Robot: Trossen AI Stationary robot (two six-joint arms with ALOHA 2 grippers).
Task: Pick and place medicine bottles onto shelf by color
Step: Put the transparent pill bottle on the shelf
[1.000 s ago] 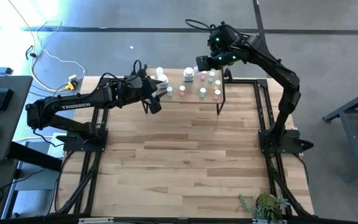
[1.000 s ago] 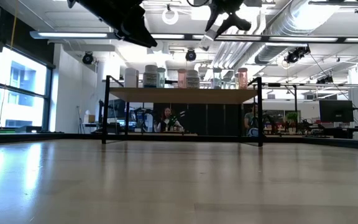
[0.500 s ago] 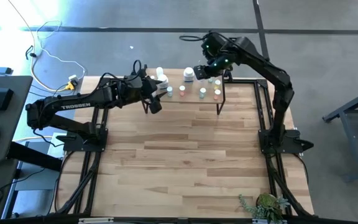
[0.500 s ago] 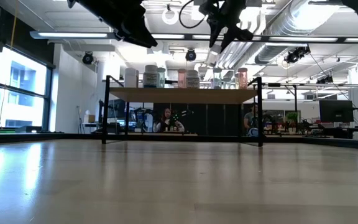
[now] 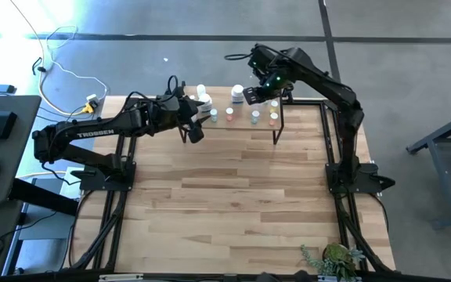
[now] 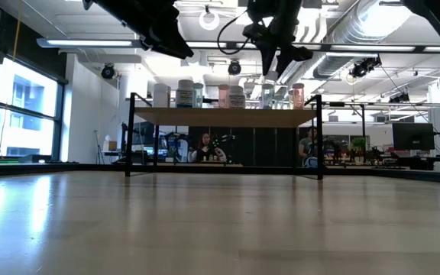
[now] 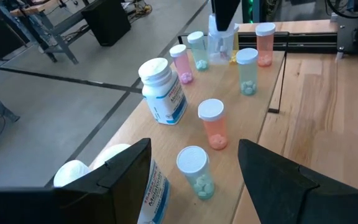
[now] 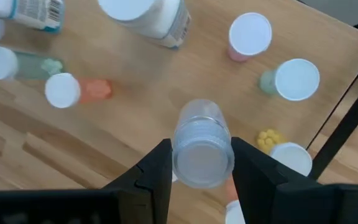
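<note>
Crucially, the right gripper (image 8: 197,171) pinched a clear vial (image 8: 202,149) above the crowded shelf (image 8: 123,121); lowering it could topple neighbouring bottles. The left gripper's (image 7: 194,180) jaws stood spread.

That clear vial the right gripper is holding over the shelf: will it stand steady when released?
Probably tippy: the clear vial looks tall, narrow and seemingly empty, so likely light. The right gripper pinches smooth plastic, so it may slip. Bottles crowd the light-wood shelf; a topple could knock them.
</note>
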